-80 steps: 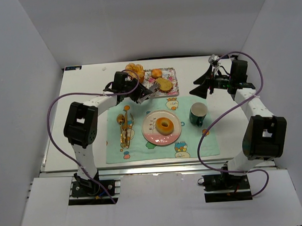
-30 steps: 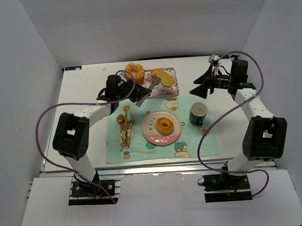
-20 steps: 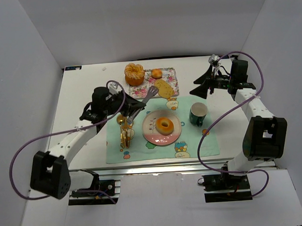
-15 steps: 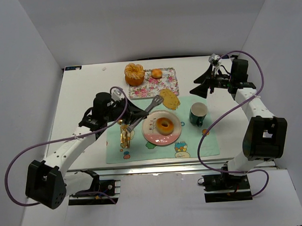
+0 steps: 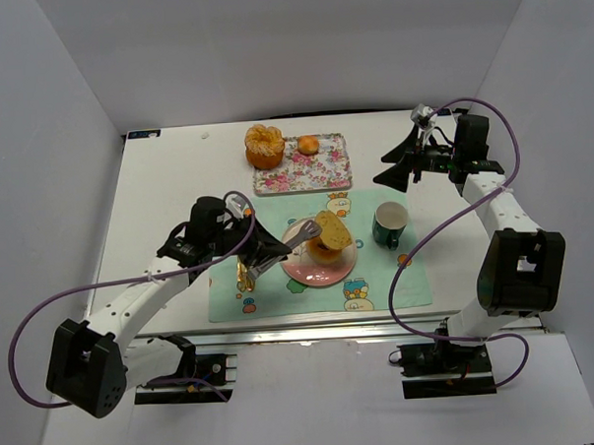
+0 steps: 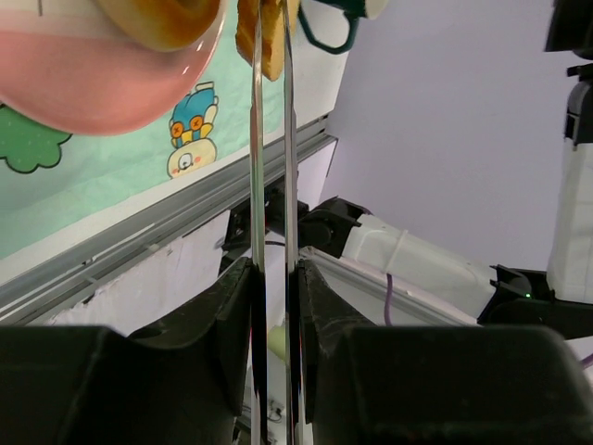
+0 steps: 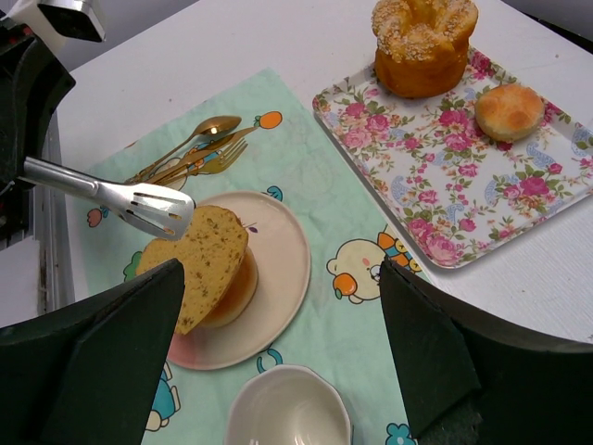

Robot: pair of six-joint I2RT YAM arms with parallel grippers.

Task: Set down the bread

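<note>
My left gripper (image 5: pixel 247 252) is shut on silver tongs (image 5: pixel 290 245). The tongs' tips pinch a flat slice of seeded bread (image 5: pixel 329 227), which leans on a ring doughnut (image 5: pixel 325 252) on the pink-rimmed plate (image 5: pixel 297 272). In the left wrist view the tong blades (image 6: pixel 269 185) run up between my fingers (image 6: pixel 232 306) to the bread (image 6: pixel 271 37). The right wrist view shows the bread (image 7: pixel 199 260), the tongs (image 7: pixel 120 199) and the plate (image 7: pixel 278 269). My right gripper (image 5: pixel 393 169) is open and empty, held in the air at the back right.
A flowered tray (image 5: pixel 275 180) at the back holds a small bun (image 5: pixel 308 144); a large round bread (image 5: pixel 264 145) stands at its left end. A green cup (image 5: pixel 390 224) stands right of the plate. Gold cutlery (image 5: pixel 244 274) lies on the green placemat (image 5: pixel 378 278).
My left arm has drawn back from the tray and carried the bread slice in the tongs onto the doughnut on the plate. The right arm has not moved.
</note>
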